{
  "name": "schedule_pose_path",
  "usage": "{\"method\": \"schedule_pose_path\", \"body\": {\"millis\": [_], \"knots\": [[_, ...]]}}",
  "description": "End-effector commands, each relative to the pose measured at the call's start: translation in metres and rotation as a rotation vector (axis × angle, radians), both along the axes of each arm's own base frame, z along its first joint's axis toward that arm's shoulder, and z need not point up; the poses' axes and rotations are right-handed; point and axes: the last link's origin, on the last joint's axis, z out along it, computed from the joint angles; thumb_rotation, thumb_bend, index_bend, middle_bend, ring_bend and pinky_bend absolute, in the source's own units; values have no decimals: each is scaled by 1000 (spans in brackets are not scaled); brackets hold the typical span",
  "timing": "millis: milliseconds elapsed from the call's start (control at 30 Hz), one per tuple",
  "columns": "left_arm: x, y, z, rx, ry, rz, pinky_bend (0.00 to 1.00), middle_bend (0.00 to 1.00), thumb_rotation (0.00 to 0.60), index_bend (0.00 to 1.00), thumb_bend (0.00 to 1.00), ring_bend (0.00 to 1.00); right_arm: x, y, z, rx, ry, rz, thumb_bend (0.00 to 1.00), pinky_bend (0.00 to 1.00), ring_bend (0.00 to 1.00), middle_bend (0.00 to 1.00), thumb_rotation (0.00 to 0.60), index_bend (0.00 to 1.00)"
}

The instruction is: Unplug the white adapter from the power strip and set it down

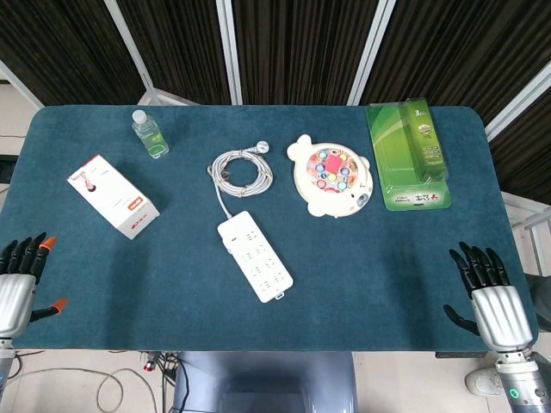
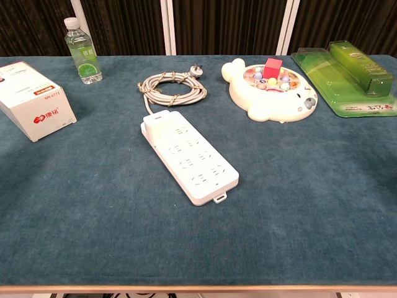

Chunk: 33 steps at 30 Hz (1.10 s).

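The white power strip [image 1: 254, 257] [image 2: 191, 156] lies diagonally in the middle of the blue table. A small white adapter [image 2: 152, 128] [image 1: 230, 231] sits plugged in at its cord end. The strip's grey cable [image 1: 242, 171] [image 2: 172, 87] is coiled behind it, its plug lying loose. My left hand [image 1: 17, 286] hovers at the table's near left corner, fingers spread and holding nothing. At the near right edge is my right hand [image 1: 485, 293], also spread and holding nothing. Both hands are far from the strip, and neither appears in the chest view.
A white and red box [image 1: 113, 196] [image 2: 34, 101] and a water bottle [image 1: 150, 133] [image 2: 82, 50] stand at the left. A cream toy with coloured buttons [image 1: 331, 175] [image 2: 273, 89] and a green blister pack [image 1: 408, 153] [image 2: 348, 75] lie to the right.
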Motion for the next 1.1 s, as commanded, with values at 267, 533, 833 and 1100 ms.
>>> {"method": "schedule_pose_path", "body": {"millis": [267,533,833,1100], "knots": [[17,15,-4,-23,-10,-18,0,0,600,0,0,0,30,-8,-37,142,74,181,669,42,0,0,600,0],[63,42,-12,-76,-35,-101,0,0,600,0,0,0,77,-16,-76,250,142,316,827,62,0,0,600,0],[127,71,-26,-165,-34,-208,0,0,600,0,0,0,119,-17,-119,341,167,373,919,83,0,1,600,0],[173,89,-42,-230,-10,-278,0,0,600,0,0,0,147,-23,-149,381,183,394,923,116,29,31,600,0]]}}
